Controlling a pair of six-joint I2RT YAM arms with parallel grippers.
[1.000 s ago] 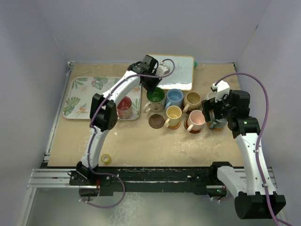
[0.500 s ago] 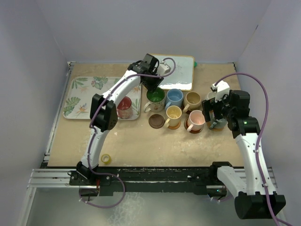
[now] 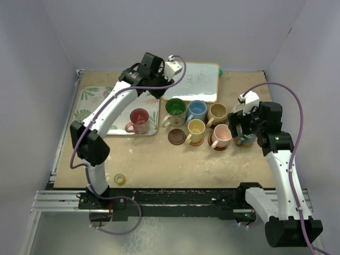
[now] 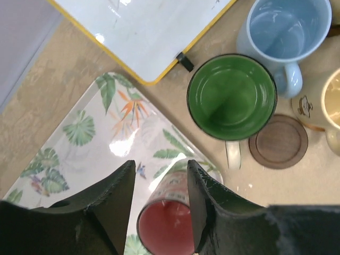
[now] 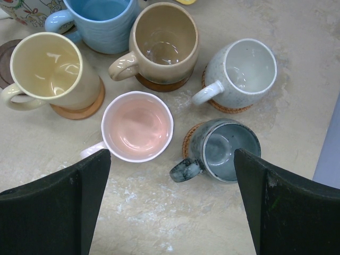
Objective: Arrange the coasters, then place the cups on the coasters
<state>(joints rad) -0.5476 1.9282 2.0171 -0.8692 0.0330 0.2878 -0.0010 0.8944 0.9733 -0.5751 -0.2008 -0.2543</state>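
Only unreadable scribble marks the whiteboard (image 3: pixel 195 81). Left fingers (image 4: pixel 109 204) hang parted near the red cup (image 4: pixel 167 226); right fingers (image 5: pixel 276 207) gape, both empty.

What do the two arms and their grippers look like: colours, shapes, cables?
The left arm and the right arm both have smooth white links with black joints and black bases. A purple cable runs along each arm. A small white block sits near each wrist. The left gripper and the right gripper have broad, matte black fingers.
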